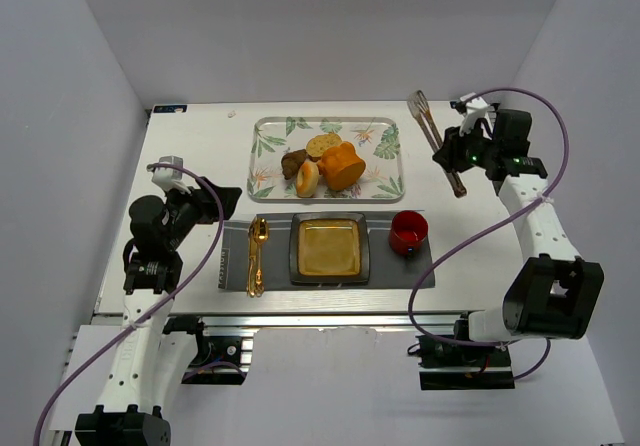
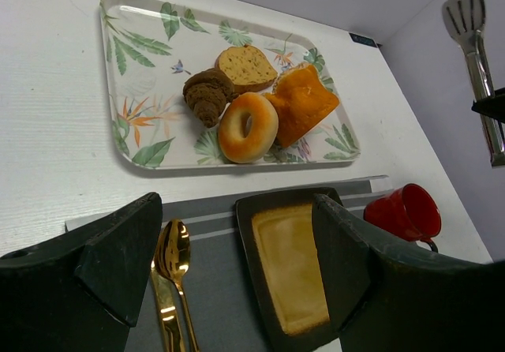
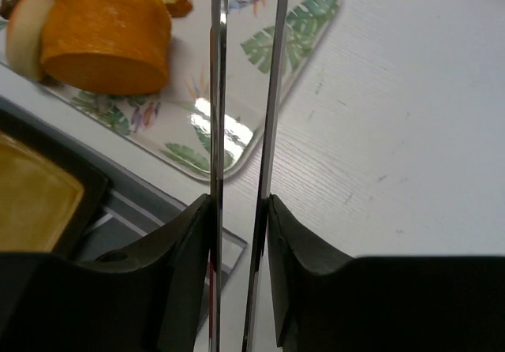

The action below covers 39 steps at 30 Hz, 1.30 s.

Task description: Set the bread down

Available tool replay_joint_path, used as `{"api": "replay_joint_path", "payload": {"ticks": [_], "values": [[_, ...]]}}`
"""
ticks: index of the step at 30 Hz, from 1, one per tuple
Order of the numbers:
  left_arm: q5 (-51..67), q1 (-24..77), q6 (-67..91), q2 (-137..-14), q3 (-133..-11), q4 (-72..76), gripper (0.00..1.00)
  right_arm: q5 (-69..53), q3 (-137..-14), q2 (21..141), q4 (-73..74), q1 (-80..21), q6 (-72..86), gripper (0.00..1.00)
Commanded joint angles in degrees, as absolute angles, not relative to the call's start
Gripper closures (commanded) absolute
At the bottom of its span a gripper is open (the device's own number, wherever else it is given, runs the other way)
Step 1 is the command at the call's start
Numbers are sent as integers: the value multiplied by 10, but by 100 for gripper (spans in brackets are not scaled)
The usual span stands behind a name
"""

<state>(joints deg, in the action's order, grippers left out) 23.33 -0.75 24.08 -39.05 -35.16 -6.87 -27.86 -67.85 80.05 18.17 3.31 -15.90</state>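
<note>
The bread [image 1: 342, 166], a chunky orange-golden loaf piece, lies on the leaf-patterned tray [image 1: 268, 134] toward its right side. It also shows in the left wrist view [image 2: 300, 103] and the right wrist view [image 3: 106, 32]. My right gripper [image 3: 241, 210] is shut on metal tongs [image 3: 272, 91], one finger pressing each arm. In the top view it [image 1: 452, 154] hangs right of the tray, and the tongs [image 1: 432, 126] point toward the far side of the table. My left gripper [image 2: 237, 234] stands open with nothing between its fingers, left of the tray, near the grey placemat's back left corner.
On the tray next to the bread lie a ring donut [image 1: 308, 178], a dark croissant [image 1: 293, 162] and a tan speckled slice [image 1: 323, 144]. The placemat holds a dark square plate [image 1: 297, 251], a gold spoon [image 1: 257, 256] and a red cup [image 1: 409, 232].
</note>
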Motion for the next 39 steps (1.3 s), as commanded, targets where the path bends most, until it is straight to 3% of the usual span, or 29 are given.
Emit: {"api": "replay_joint_path", "payload": {"ticks": [1, 18, 27, 39], "values": [[244, -9, 250, -380, -366, -72, 14, -315, -717, 802, 185, 5, -162, 61], [248, -9, 260, -365, -362, -83, 14, -396, -743, 787, 288, -79, -338, 53], [251, -10, 259, -367, -360, -80, 14, -353, -782, 802, 373, -133, -534, 52], [250, -9, 262, -363, -348, -73, 14, -260, -808, 835, 391, -154, -648, 52]]}}
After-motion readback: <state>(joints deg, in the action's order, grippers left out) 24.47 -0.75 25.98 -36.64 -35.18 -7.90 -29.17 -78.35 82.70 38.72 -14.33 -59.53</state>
